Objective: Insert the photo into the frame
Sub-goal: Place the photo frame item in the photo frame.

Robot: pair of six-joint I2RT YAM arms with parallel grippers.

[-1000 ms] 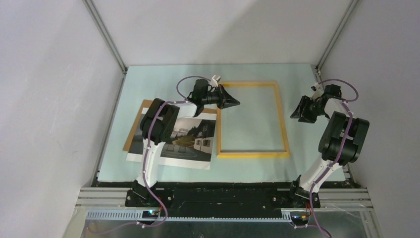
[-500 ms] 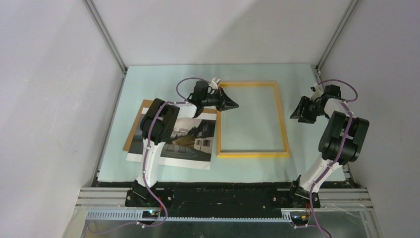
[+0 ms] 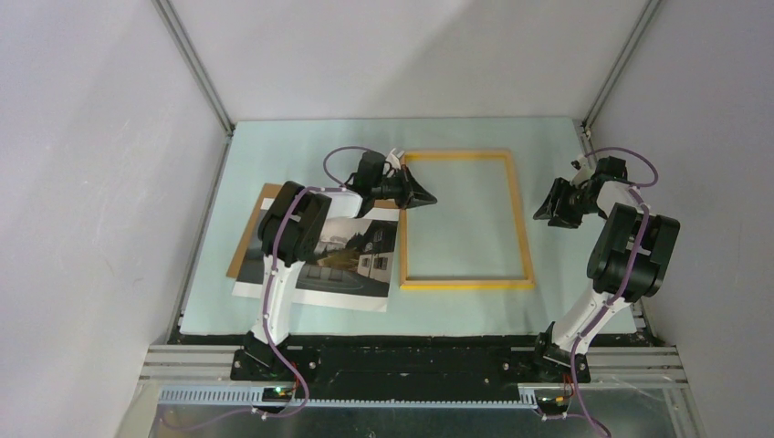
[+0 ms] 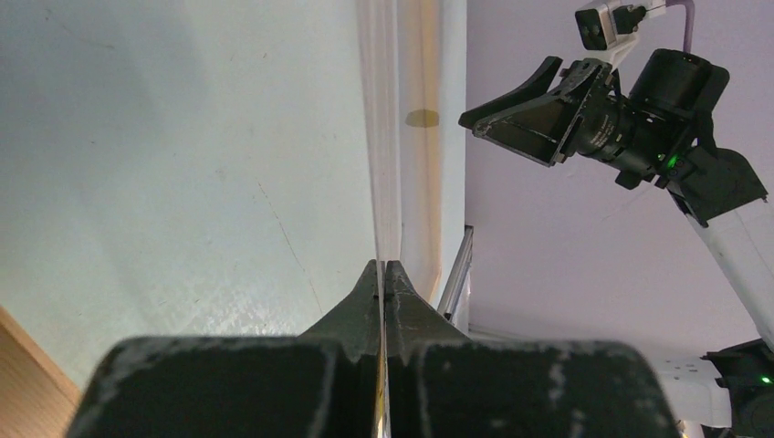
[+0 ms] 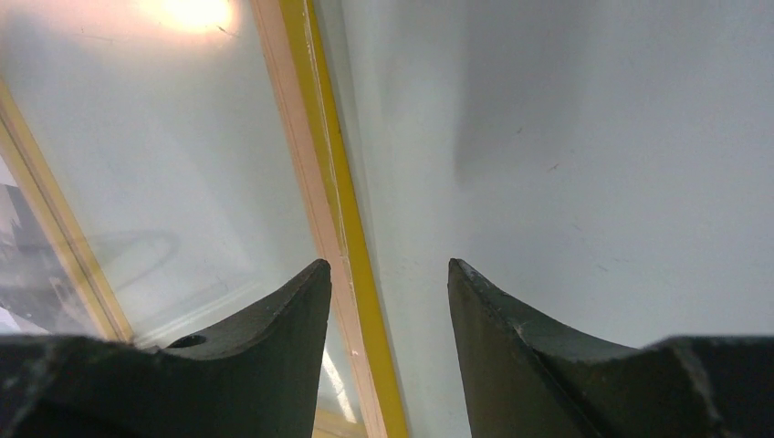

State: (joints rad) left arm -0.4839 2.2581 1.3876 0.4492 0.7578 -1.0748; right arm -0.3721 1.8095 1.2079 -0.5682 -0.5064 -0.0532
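The frame (image 3: 466, 285), thin yellow wood round a clear pane, lies flat in the middle of the pale green table. The photo (image 3: 351, 260), a grey landscape with a white house, lies just left of it, partly under my left arm. My left gripper (image 3: 427, 195) hangs over the frame's left edge, pointing right. Its jaws (image 4: 383, 265) are shut, and they hold the edge of a thin clear sheet. My right gripper (image 3: 553, 208) hovers by the frame's right side. It is open (image 5: 388, 265), and the frame's yellow edge (image 5: 321, 137) runs below the gap, untouched.
A brown backing board (image 3: 247, 239) lies under the photo's left side. Grey walls with aluminium posts (image 3: 193, 64) close in the table on three sides. The right arm's gripper (image 4: 548, 114) faces the left wrist camera across the frame.
My left gripper has come down a little. The frame, the photo and the right arm have not moved.
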